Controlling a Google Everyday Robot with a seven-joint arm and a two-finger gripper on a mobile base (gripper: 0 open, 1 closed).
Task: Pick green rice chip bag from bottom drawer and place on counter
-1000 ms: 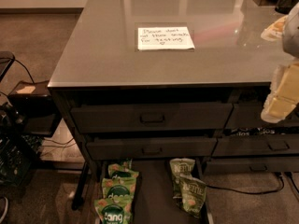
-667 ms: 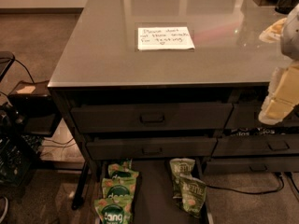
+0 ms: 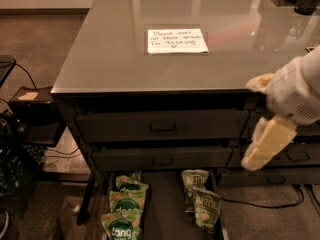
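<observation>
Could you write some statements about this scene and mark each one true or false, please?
The bottom drawer is open. True.
A green rice chip bag lies on the counter. False: it lies in the drawer, at its left side.
A white note lies on the counter. True.
The gripper is down inside the drawer. False: it hangs at the right, before the drawer fronts, above the drawer's level.

On my feed, the white handwritten paper note (image 3: pixel 177 40) on the glossy grey rectangular counter (image 3: pixel 110 59) reads, as far as I can make out, "Please don't eat these snacks, for testing". In the wide dark grey metal bottom drawer (image 3: pixel 165 219), the nearest small bright green snack pouch (image 3: pixel 121 228) says "dang", and two paler green bags (image 3: pixel 206 206) say "Kettle". The cream two-finger gripper (image 3: pixel 254 158) hangs at the right, below the counter's edge.
</observation>
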